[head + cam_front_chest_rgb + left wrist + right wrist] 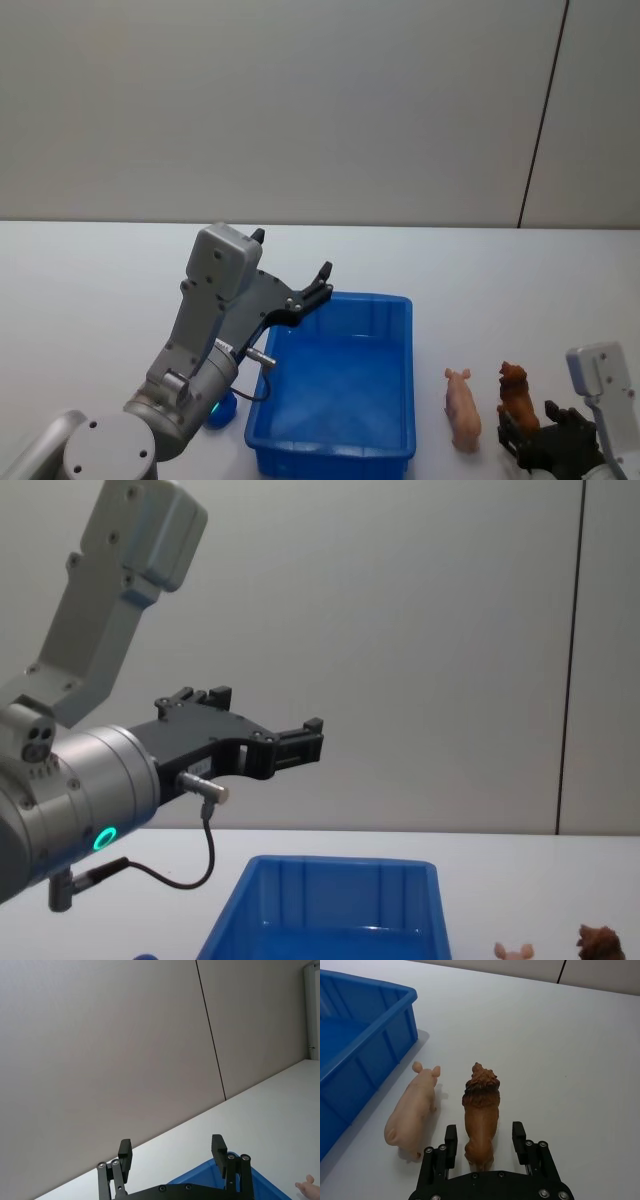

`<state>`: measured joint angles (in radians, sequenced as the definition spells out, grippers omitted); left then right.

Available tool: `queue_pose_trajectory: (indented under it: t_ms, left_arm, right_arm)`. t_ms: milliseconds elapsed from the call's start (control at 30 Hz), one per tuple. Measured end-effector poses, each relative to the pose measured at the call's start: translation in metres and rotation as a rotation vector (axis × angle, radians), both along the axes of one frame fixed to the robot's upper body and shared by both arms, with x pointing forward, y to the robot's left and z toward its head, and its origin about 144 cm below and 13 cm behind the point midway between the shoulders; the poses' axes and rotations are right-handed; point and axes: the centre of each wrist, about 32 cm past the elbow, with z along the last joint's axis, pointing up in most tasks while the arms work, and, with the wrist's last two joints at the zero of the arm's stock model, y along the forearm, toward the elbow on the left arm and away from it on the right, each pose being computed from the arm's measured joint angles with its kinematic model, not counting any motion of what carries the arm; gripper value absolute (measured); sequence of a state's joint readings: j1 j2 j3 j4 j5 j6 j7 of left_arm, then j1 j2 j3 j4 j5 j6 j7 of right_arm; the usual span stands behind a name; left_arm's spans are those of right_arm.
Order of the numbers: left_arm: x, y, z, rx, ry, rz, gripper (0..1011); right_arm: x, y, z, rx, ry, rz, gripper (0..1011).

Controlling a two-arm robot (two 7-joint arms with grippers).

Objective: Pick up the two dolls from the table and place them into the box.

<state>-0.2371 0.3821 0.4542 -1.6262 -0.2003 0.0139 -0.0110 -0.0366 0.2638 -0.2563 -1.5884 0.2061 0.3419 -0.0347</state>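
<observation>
Two dolls lie side by side on the white table to the right of the box [335,400]: a pale pink pig [462,408] [415,1110] and a shaggy reddish-brown lion [516,392] [481,1112]. My right gripper [484,1139] [528,432] is open, low at the table, its fingers on either side of the lion's rear end. The left gripper [293,268] [171,1152] [262,720] hangs open and empty above the box's far left corner. The blue box [355,1045] [330,910] has nothing visible inside.
A plain grey wall with a dark vertical seam [540,115] stands behind the table. White tabletop [90,290] stretches to the left and behind the box. A small blue object [221,412] lies by the box's left wall, under my left arm.
</observation>
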Motion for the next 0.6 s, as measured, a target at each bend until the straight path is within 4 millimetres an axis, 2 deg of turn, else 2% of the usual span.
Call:
queue_pose_trajectory:
  t_ms: [67, 200, 367, 467, 600]
  left_arm:
    - [0.0, 0.0, 0.0, 0.0, 0.0, 0.0, 1001]
    - [0.0, 0.0, 0.0, 0.0, 0.0, 0.0, 1001]
    - [0.0, 0.0, 0.0, 0.0, 0.0, 0.0, 1001]
    - [0.0, 0.0, 0.0, 0.0, 0.0, 0.0, 1001]
    - [0.0, 0.0, 0.0, 0.0, 0.0, 0.0, 1001]
  right_arm:
    - [0.0001, 0.0004, -0.0008, -0.002, 0.002, -0.001, 626]
    - [0.0002, 0.0009, -0.0014, -0.005, 0.003, -0.003, 534]
    - [-0.0004, 0.0015, -0.0015, -0.011, -0.002, -0.002, 344]
    - [-0.0007, 0.002, -0.0002, -0.012, -0.01, -0.001, 301]
    - [-0.002, 0.0034, 0.0044, -0.014, -0.036, 0.002, 298]
